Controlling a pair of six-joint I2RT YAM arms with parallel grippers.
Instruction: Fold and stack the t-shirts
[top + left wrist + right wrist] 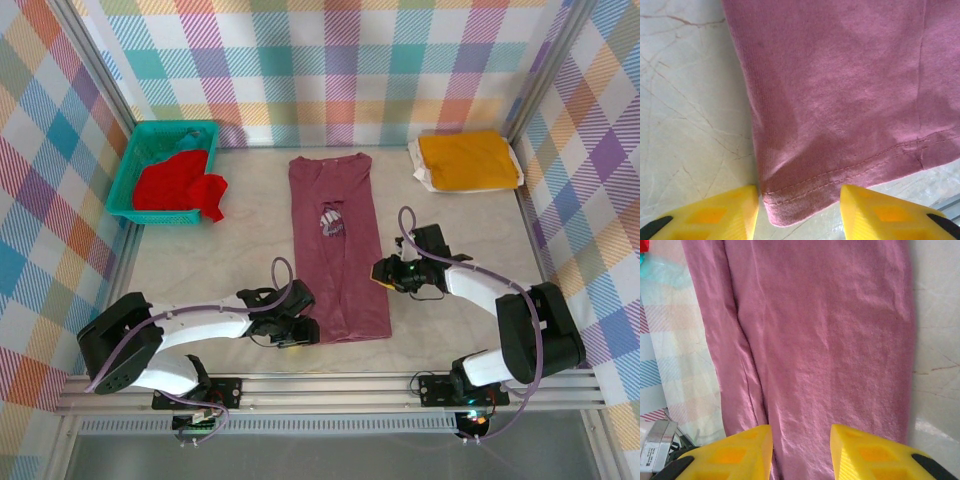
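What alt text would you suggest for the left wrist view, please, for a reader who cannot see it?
A hemmed corner of a maroon t-shirt lies flat on a pale marbled table, between the two yellow fingers of the open left tool. The cloth covers most of the frame's upper right.

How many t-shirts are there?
3: a maroon shirt flat mid-table, a red shirt spilling from the basket, a yellow shirt folded far right. More may hide underneath.
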